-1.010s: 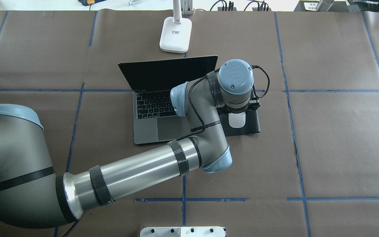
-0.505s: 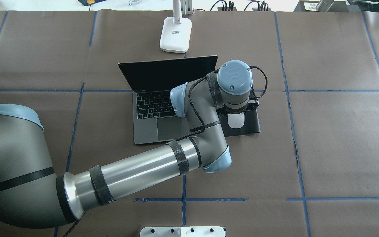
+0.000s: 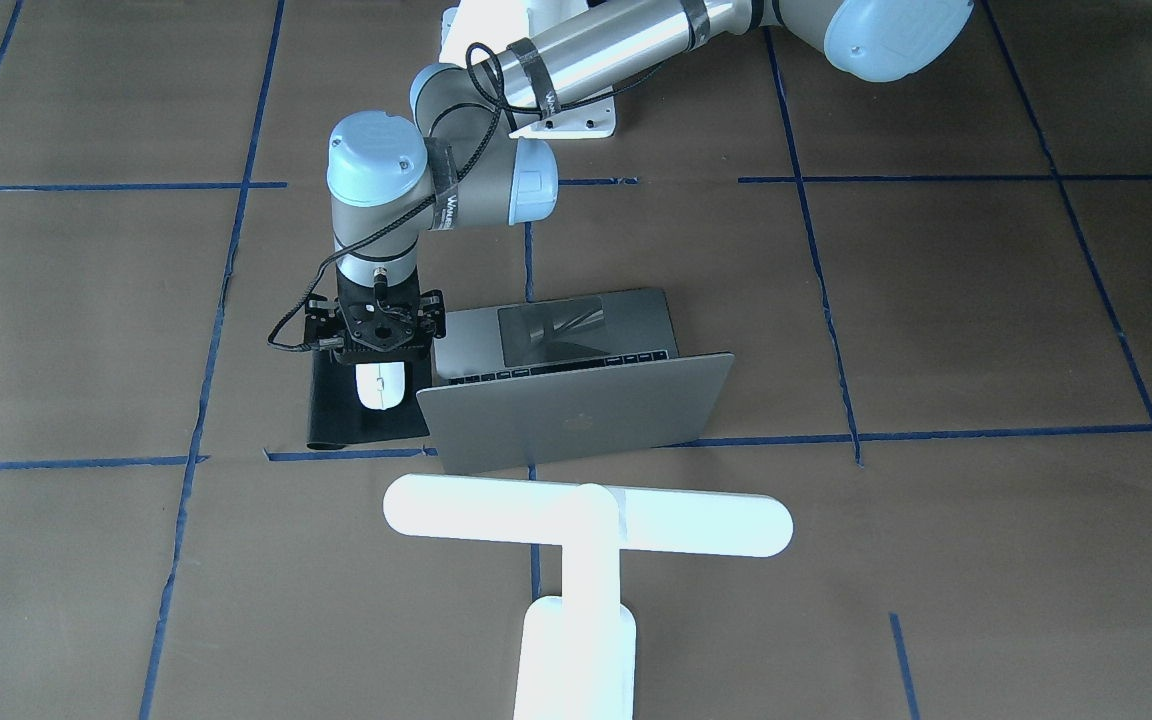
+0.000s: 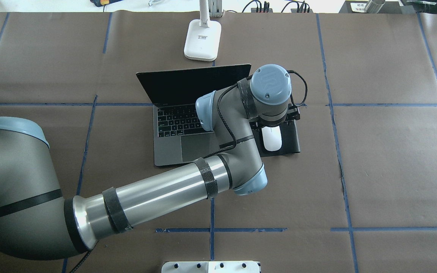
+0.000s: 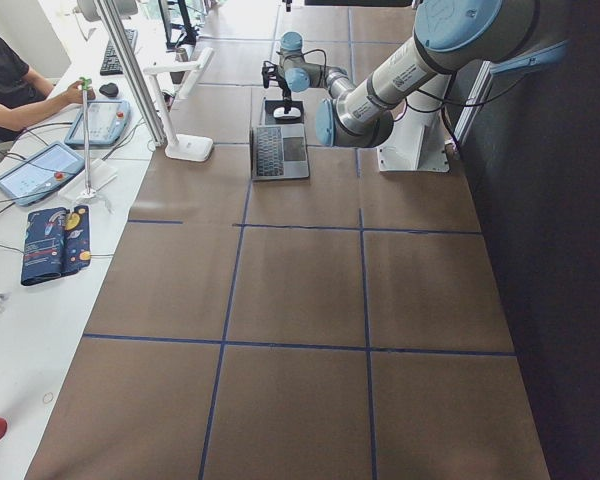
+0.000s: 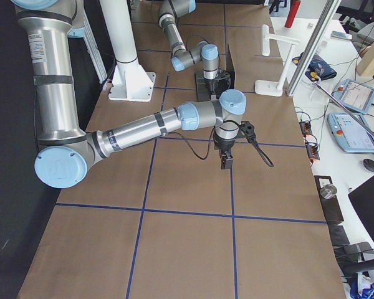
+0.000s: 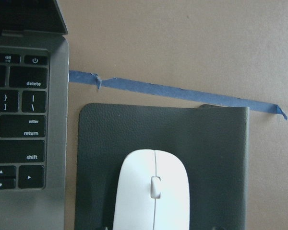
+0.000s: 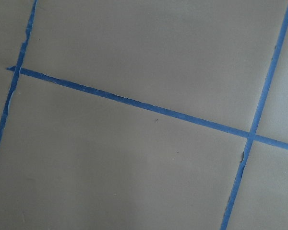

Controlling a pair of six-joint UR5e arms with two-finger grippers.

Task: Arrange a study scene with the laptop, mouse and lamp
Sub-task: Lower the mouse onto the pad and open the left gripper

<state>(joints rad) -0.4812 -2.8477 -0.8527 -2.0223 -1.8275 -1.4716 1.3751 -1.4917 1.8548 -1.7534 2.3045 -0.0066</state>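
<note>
The left hand (image 3: 379, 352) is hovering, fingers spread wide, over the mouse (image 4: 272, 139), which is lying on the pad (image 4: 292, 143) beside the laptop (image 4: 173, 149) toward the surface's far edge. Placing looks finished. Next it needs lifting straight clear without nudging the mouse.

- A black mouse pad (image 7: 221, 158) lies flat on the brown paper table cover (image 4: 393, 170), its far edge just short of a blue tape line (image 7: 182, 92).
- In the exterior left view, at nine o'clock, a patterned pouch (image 5: 52, 245) lies on a white side bench (image 5: 20, 330); a tablet-like pendant (image 5: 42, 172) sits at ten o'clock.
</note>
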